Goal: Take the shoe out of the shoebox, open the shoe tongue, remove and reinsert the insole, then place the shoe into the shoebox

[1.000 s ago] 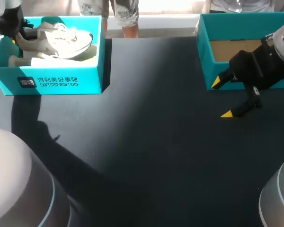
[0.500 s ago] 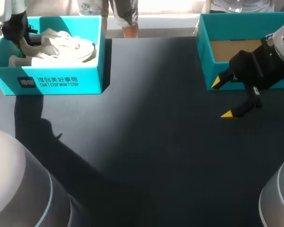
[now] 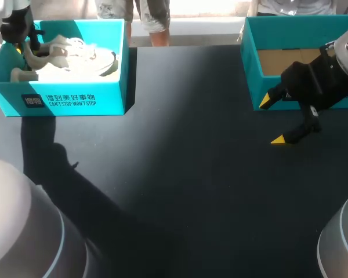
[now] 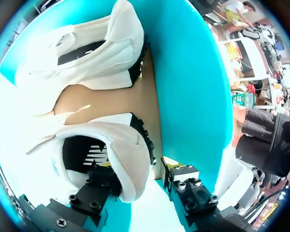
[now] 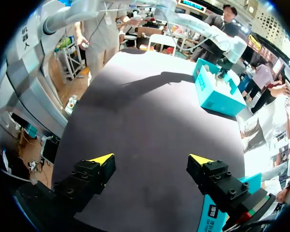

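The teal shoebox stands at the table's far left and holds two white shoes. In the left wrist view the nearer shoe lies with its heel toward me, and the second shoe lies beyond it. My left gripper straddles the nearer shoe's heel collar: one finger sits inside the shoe, the other stands outside, a little off the heel. It is open. In the head view my left gripper hangs over the box's far left corner beside the shoe. My right gripper hovers open and empty above the table at the right.
A second teal box with a brown cardboard floor stands at the far right, just behind my right gripper. The dark tabletop stretches between the two boxes. The shoebox shows far ahead in the right wrist view.
My left gripper's fingers have spread apart off the shoe's heel, and the shoe has settled lower into the box. The right arm has not moved.
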